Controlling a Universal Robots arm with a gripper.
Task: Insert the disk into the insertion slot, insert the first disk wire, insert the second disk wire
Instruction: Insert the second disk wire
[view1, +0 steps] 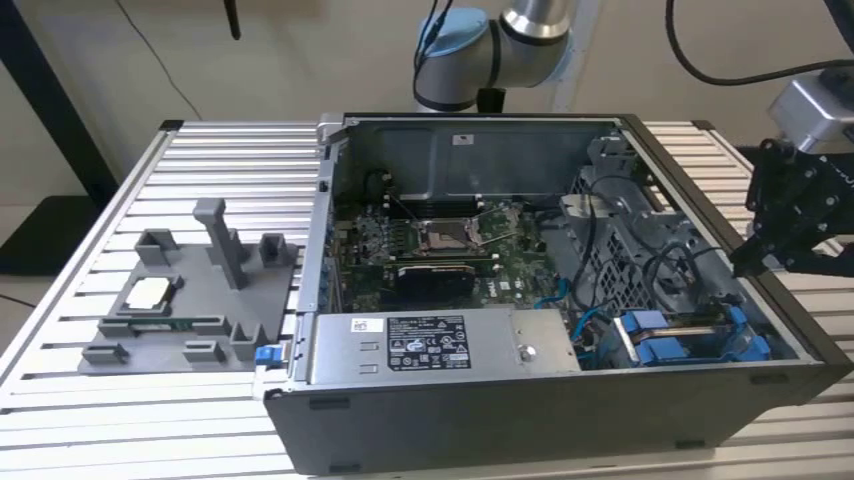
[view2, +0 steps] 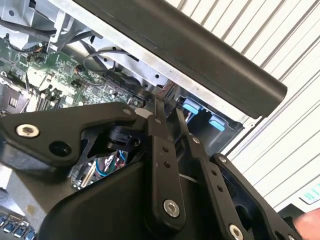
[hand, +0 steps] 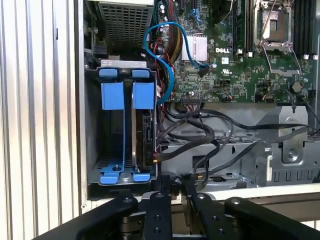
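Tabletop (view1: 94, 425) of slatted metal carries an open computer case (view1: 534, 425), which takes up its middle and the exterior view's right. A grey fixture tray (view1: 187, 285) lies toward the edge on the exterior view's left. Inside the case, a labelled power supply (view1: 441, 345) runs along the near wall. The drive cage (hand: 91, 130) sits in the near corner on the exterior view's right.

The gripper (view1: 750, 262) hangs with its fingertips over the case wall on that side, level with the rim and close to the cage. In both wrist views its fingertips (view2: 159, 112) stand a narrow gap apart, with nothing visible between them.

The disk (hand: 146, 142) appears to be already in its slot, dark edge showing, beside the other blue carrier (hand: 112, 95) and touching no part of the gripper. By that reading, the work now concerns the wires.

A blue wire (hand: 172, 82) loops from the board toward the cage, and black wires (hand: 200, 132) bundle just beside the disk's end. Which of them serve the disk I cannot tell.

To do this well:
- Take the wire by its plug body, not by the cable.
- Hold the plug square to the disk's socket, with its key the right way round.
- Push straight along the socket, without rocking.
- Keep the neighbouring black loops out of the path. They crowd the corner and could snag or drag the plug off line.
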